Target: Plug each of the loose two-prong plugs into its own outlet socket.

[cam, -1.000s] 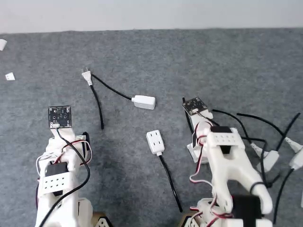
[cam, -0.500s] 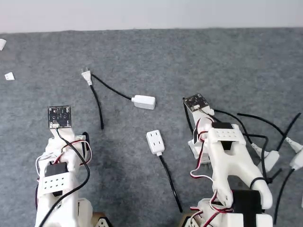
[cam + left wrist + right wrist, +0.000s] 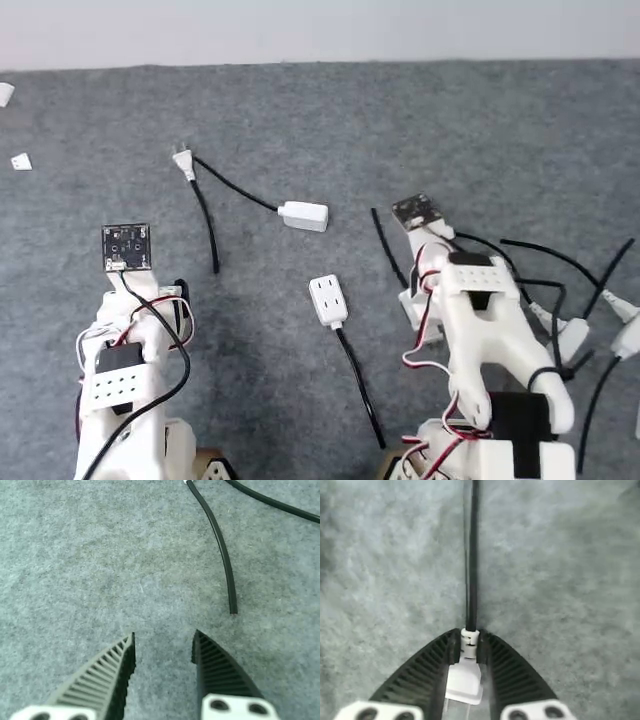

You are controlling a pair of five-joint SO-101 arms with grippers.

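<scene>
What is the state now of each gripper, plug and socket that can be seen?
Left gripper, open, empty.
Right gripper, shut on white plug.
Far plug, unplugged, lying on the carpet.
Middle socket, empty, slots facing up.

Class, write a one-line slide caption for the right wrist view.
Right gripper shut on a white plug, its black cord lying straight across grey carpet.

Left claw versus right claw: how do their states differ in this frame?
The left claw is open and empty; the right claw is shut on a white plug. A black cord end lies ahead of the left claw, untouched, while the plug's cord runs out from the right claw. Both have black ribbed fingers above grey carpet.
</scene>
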